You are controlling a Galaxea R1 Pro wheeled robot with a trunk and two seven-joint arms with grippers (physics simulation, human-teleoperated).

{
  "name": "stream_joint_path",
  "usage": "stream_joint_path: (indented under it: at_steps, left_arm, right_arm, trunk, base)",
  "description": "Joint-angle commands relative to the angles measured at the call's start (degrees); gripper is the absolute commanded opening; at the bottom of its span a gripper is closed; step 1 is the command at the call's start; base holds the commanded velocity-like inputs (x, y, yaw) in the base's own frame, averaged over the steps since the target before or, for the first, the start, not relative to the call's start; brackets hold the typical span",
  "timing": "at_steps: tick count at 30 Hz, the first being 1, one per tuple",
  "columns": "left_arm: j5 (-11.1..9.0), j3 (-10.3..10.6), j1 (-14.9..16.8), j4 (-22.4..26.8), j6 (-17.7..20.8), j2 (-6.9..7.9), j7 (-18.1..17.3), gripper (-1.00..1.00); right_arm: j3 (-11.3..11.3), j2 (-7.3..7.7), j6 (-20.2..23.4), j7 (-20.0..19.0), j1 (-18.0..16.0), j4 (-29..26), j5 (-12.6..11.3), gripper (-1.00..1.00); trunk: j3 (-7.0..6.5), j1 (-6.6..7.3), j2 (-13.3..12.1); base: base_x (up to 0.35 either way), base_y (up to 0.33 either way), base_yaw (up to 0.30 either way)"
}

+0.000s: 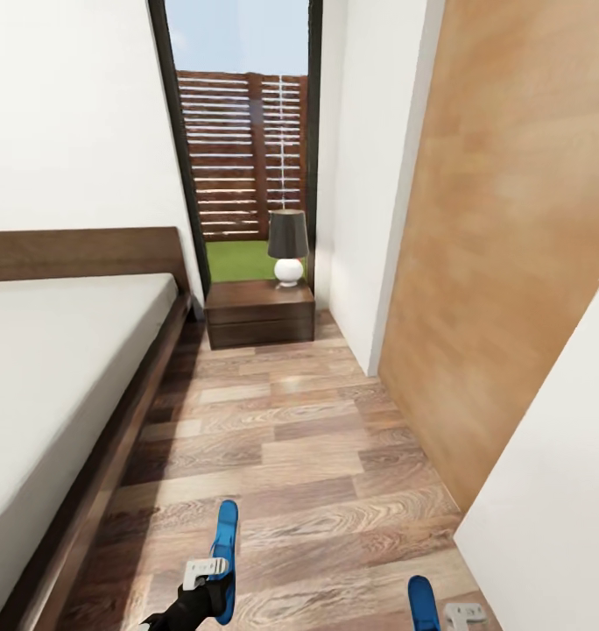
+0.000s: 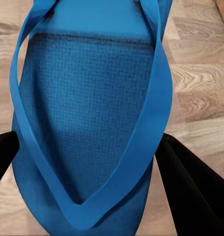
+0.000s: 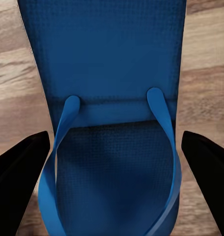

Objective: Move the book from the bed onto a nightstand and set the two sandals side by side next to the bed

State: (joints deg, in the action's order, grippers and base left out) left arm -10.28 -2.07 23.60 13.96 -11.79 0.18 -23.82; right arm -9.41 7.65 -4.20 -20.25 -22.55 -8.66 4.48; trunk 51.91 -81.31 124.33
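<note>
- Left claw [image 2: 90, 167]: black fingers [image 2: 190, 191] press both edges of the left sandal [image 1: 225, 535]; I read this as clenched on it. The strap side faces the wrist camera, with planks behind it.
- Right claw [image 3: 114, 162]: its fingers [image 3: 18, 167] straddle the right sandal [image 1: 422, 605], tips right at the sole's edges. I cannot tell whether they are pinching or merely alongside.
- Bed [image 1: 54, 368]: runs forward on the far side of the left claw from its partner, with the dark frame edge near that claw.
- Wood panel wall [image 1: 501, 263]: rises beyond the right claw, on its outer side.
- Floor [image 1: 317, 456]: a bare plank strip runs ahead of both claws, between bed and wall.
- Nightstand [image 1: 260, 315]: well ahead of both claws, beside the headboard, with a lamp [image 1: 288, 245] standing on top.
- Sandals: well apart from each other, one at each claw, both near the robot.
- Risk: if the right claw's hold is loose, that sandal could slip or twist on the way down and land askew.
- Risk: the aisle is narrow. Swinging the left claw outward could knock its sandal on the bed frame.
- Risk: setting the sandals down without first drawing the claws together would leave the pair apart, not side by side.
</note>
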Motion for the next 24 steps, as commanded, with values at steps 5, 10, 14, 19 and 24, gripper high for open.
stream_joint_path:
  at_steps: [5,10,14,19,24]
  left_arm:
    - [-0.4,-0.2,0.0,-0.1,0.0,0.0,-0.4,-1.0]
    - [-0.4,-0.2,0.0,-0.1,0.0,0.0,-0.4,-1.0]
    - [-0.4,-0.2,0.0,-0.1,0.0,0.0,-0.4,-1.0]
    - [-0.4,-0.2,0.0,-0.1,0.0,0.0,-0.4,-1.0]
    - [-0.4,-0.2,0.0,-0.1,0.0,0.0,-0.4,-1.0]
  right_arm:
    - [-0.5,0.0,-0.2,-0.3,0.0,0.1,0.4,-1.0]
    - [-0.5,0.03,-0.2,-0.3,0.0,0.1,0.4,-1.0]
    - [-0.5,0.0,-0.2,-0.3,0.0,0.1,0.4,-1.0]
    - [-0.4,0.0,-0.2,-0.3,0.0,0.1,0.4,-1.0]
    - [-0.4,0.0,-0.2,-0.3,0.0,0.1,0.4,-1.0]
  trunk:
    - [0.05,-0.02,0.0]
    - [0.05,-0.02,0.0]
    - [0.05,-0.02,0.0]
    - [0.05,-0.02,0.0]
    - [0.05,-0.02,0.0]
  base:
    - [0.331,0.0,0.0]
    - [0.331,0.0,0.0]
    - [0.331,0.0,0.0]
    - [0.331,0.0,0.0]
    - [0.33,0.0,0.0]
